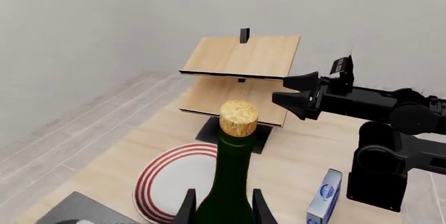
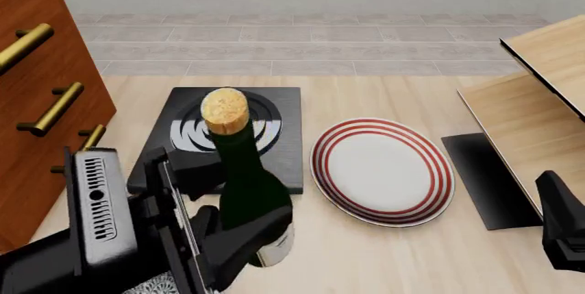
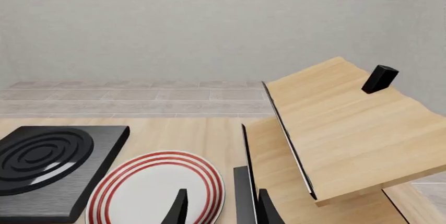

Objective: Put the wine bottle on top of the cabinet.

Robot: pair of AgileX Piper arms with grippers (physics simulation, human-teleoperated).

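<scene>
Near-left on the table, the wine bottle (image 2: 249, 191) stands upright in the left gripper (image 2: 224, 239), clamped at its body; the cabinet (image 2: 41, 95) rises just left. Heavy, slick, breakable glass, I'd judge: a low hold suits. Right gripper (image 3: 217, 205): empty, fingers apart.

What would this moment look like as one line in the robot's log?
left gripper: shut on wine bottle | bottle: upright, still on table, not yet on cabinet | right gripper: open, idle near plate
</scene>
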